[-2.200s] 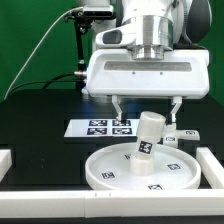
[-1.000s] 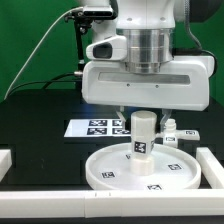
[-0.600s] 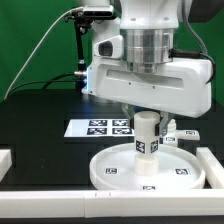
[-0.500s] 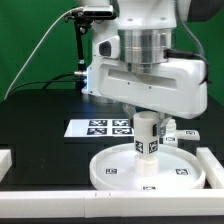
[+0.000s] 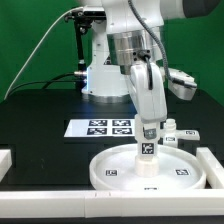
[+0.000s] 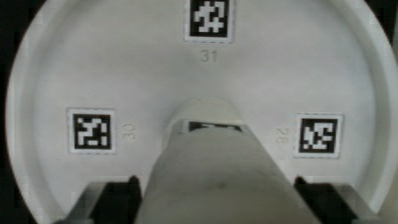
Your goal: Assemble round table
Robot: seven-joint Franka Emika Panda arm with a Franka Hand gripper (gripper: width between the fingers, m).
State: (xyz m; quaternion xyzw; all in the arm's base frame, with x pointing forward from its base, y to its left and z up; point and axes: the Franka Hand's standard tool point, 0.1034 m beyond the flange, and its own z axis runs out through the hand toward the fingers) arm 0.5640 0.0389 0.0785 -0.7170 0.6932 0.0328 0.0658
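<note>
Presently the leg [image 5: 148, 152] is clamped upright by the fingers [image 5: 150, 129] at the centre of the disc [image 5: 100, 165]; if tilted while being turned, it could be cross-threaded or jammed.

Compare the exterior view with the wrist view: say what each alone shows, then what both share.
Exterior only: the arm, the marker board and the white border rails. Wrist only: both fingers against the sides of the leg. Both: the tool holding the leg upright at the middle of the disc, with its square tags.
</note>
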